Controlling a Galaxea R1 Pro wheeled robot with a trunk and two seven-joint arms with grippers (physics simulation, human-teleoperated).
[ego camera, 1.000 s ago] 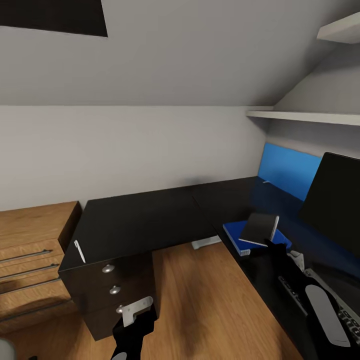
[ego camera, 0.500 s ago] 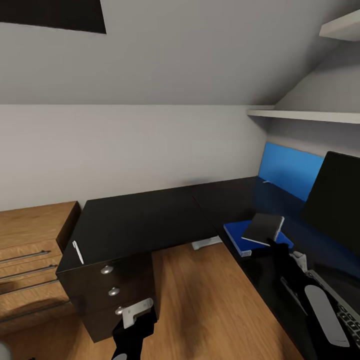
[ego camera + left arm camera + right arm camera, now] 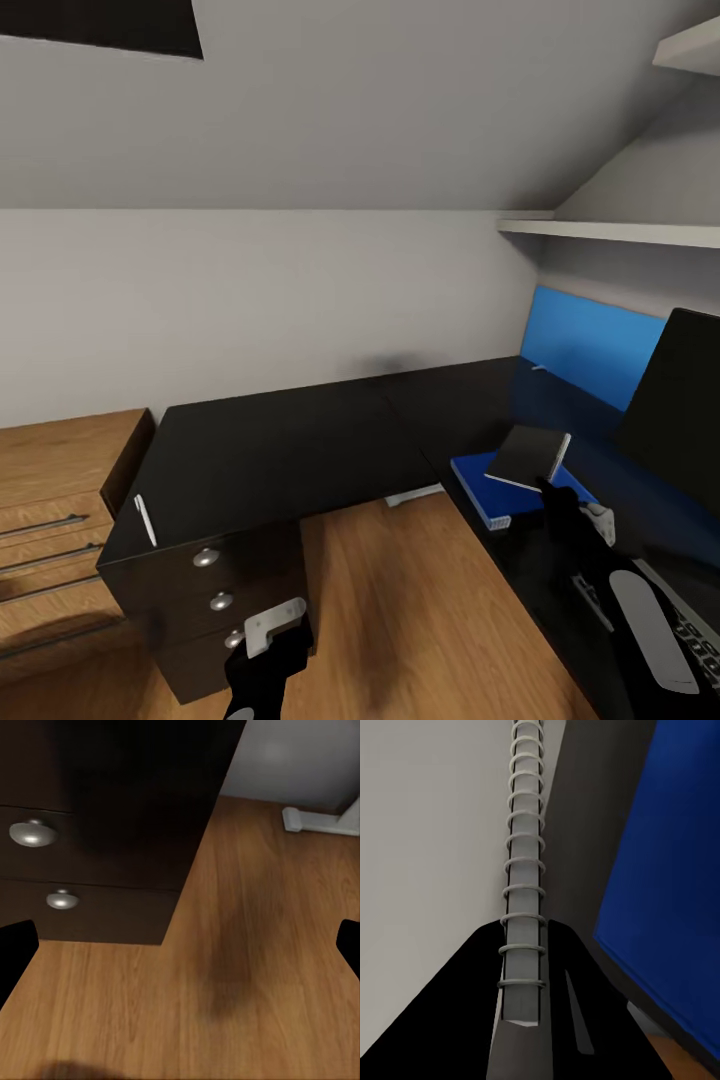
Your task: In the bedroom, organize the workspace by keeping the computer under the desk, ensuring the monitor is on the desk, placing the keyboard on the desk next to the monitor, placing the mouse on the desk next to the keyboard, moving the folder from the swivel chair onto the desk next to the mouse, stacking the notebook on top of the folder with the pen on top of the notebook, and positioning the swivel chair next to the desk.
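A light-wood chest of drawers with long bar handles point(image 3: 60, 520) stood at the left against the plain pale grey wall point(image 3: 260, 290). Warm brown wood-plank flooring point(image 3: 420, 610) spread across the foreground, and in the left wrist view the same planks point(image 3: 247, 945) carried a soft dark shadow. A white wall shelf point(image 3: 610, 232) ran along the right-hand wall under the sloping grey ceiling point(image 3: 400, 110), with the corner of a second white shelf point(image 3: 690, 45) above it. A bright blue panel point(image 3: 590, 345) lined the wall lower down, below the shelves. A dark rectangular opening point(image 3: 100, 22) showed at the upper left.
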